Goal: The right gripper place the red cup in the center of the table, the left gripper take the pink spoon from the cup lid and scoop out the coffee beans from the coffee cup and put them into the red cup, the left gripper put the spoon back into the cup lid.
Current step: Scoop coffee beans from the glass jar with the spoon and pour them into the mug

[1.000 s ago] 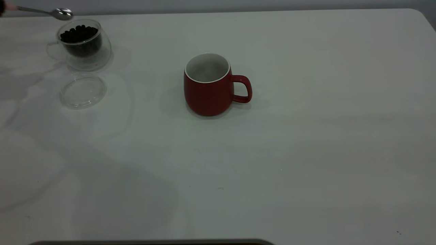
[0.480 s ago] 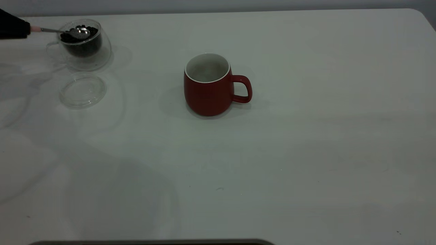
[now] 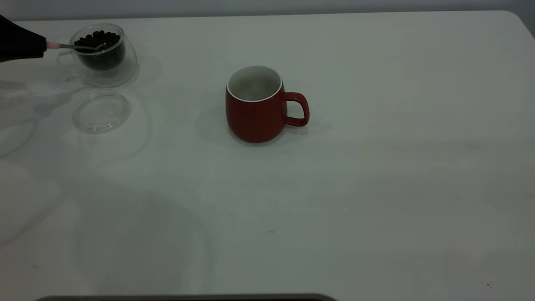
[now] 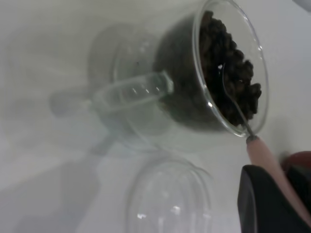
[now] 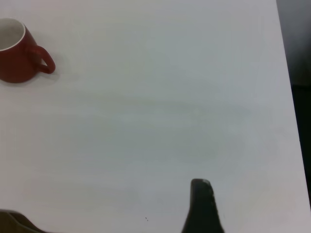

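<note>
Currently the pink spoon (image 3: pixel 62 45) is clamped by the left gripper (image 3: pixel 25 43), its bowl sunk among the coffee beans (image 3: pixel 98 39) in the coffee cup (image 3: pixel 103 54). The right gripper (image 5: pixel 204 206) is open.

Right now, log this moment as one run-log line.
left claw: holds pink spoon | bowl in coffee beans, coffee cup | red cup: centered, empty | right claw: parked
</note>
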Tool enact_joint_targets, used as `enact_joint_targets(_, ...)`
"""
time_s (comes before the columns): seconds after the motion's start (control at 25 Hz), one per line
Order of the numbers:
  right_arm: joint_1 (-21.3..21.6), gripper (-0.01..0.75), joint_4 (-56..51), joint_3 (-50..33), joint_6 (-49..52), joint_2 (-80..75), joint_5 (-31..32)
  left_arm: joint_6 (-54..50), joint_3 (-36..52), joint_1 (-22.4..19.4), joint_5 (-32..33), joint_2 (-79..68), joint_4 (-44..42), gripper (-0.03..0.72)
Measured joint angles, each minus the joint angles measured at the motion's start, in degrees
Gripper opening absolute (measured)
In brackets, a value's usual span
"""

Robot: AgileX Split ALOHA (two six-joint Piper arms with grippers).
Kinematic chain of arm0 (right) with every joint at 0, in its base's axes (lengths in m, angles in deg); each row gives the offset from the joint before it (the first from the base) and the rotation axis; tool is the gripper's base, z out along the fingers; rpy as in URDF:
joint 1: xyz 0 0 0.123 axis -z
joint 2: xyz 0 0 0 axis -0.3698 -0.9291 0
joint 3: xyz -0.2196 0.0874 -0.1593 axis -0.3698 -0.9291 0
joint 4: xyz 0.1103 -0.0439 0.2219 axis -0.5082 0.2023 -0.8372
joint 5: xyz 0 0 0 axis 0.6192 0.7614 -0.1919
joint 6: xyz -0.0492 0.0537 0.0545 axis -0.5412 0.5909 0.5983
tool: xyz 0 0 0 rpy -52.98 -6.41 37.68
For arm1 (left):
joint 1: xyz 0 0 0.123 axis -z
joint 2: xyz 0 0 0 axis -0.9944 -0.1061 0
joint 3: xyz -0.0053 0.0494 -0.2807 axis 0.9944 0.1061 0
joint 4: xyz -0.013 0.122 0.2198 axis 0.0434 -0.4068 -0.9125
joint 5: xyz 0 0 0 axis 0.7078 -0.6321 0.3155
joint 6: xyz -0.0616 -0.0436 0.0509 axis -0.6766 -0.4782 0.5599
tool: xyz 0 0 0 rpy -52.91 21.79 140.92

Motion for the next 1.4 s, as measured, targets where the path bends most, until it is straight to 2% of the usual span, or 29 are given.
enact_joint_targets(0.36, 0.0, 0.591, 0.0, 0.0, 0.0, 0.0, 0.0, -7.0, 0.0, -0.8, 0.5, 0.0, -0.9, 0.119)
enact_joint_targets(0.88, 0.0, 0.591, -0.1, 0.0, 0.0, 0.0, 0.0, -8.0, 0.0, -4.3, 5.6, 0.0, 0.6, 0.119)
enact_joint_targets(1.4, 0.0, 0.591, -0.1, 0.0, 0.0, 0.0, 0.0, -9.0, 0.0, -4.9, 7.1, 0.0, 4.0, 0.119)
